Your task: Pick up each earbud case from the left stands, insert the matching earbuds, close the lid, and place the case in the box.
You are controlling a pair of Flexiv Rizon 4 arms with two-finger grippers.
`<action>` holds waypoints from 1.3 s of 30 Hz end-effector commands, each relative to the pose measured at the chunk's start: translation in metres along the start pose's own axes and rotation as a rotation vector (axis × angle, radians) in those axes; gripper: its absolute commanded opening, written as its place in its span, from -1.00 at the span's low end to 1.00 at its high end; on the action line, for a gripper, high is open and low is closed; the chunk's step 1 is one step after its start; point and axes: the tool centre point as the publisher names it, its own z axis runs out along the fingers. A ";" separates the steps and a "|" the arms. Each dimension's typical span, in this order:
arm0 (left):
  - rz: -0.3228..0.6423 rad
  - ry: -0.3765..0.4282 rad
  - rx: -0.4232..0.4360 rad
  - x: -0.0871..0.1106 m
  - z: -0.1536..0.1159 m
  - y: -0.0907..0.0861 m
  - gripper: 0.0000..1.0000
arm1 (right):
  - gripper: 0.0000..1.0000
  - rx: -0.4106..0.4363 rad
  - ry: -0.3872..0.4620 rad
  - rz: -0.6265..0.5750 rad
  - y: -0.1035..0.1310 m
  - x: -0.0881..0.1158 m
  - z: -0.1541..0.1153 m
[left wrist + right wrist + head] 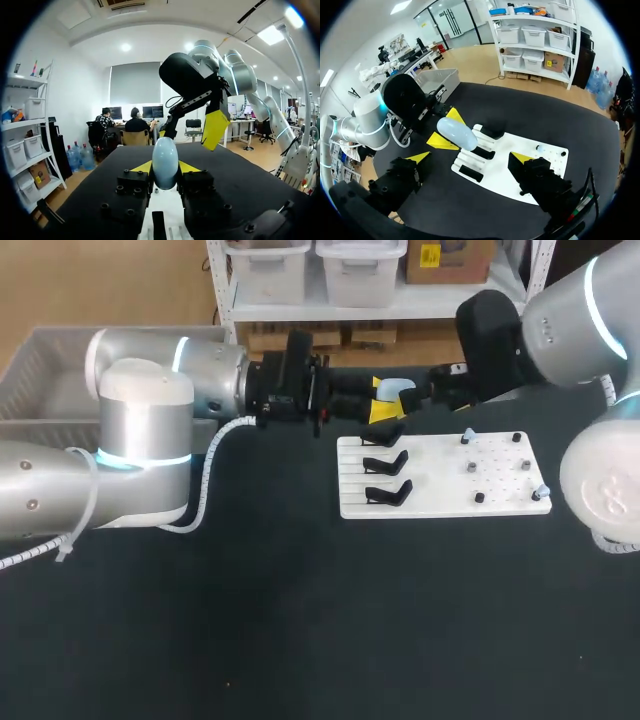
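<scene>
Three black stands (385, 462) near case (395, 390) pinched in left jaws; right jaws spread.

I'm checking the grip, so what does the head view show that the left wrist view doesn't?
Only the head view: the white board with three black stands, and the grey box. Both: the two yellow tips of the left gripper touching opposite sides of the case, and that pale blue case in the left gripper, with the right gripper close by.
</scene>
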 end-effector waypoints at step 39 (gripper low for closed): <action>0.000 0.000 0.002 0.000 0.000 0.001 -1.00 | 1.00 0.211 -0.117 -0.065 -0.025 -0.047 -0.034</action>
